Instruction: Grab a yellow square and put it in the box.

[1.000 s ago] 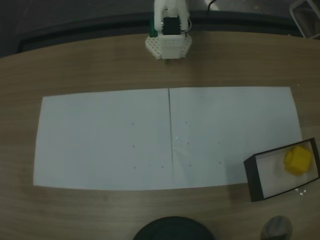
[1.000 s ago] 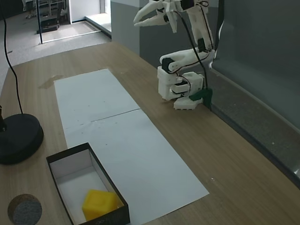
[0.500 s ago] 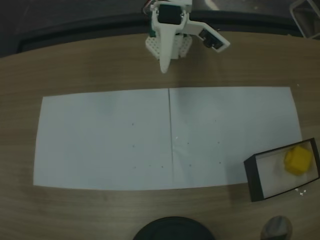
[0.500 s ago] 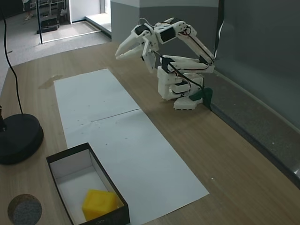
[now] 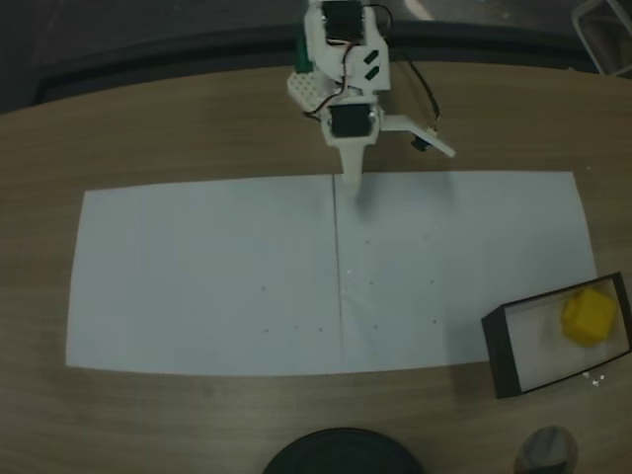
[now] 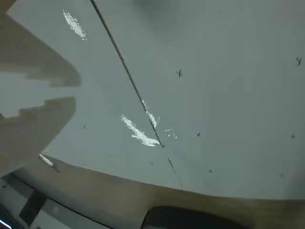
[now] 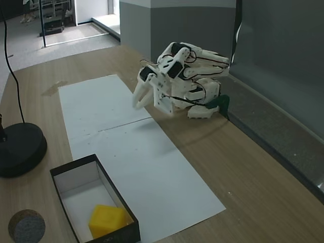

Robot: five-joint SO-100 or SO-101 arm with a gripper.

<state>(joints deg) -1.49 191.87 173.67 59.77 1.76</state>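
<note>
One yellow square [image 7: 108, 219] inside box [image 7: 65, 174], claw [image 7: 138, 99] slightly parted, empty, well apart.

In a fixed view, the yellow square [image 5: 589, 315] lies in the box [image 5: 501, 348] at 4 o'clock on the worktop [image 5: 197, 128]; the tool [image 5: 353, 184] is at 12.

I am seeing one yellow square [image 7: 107, 220], sitting in one box [image 7: 66, 174]. Two white paper sheets [image 5: 207, 272] are lying on the surface [image 5: 178, 128], with one round black base [image 7: 20, 149] and one small grey disc [image 7: 26, 226].
</note>
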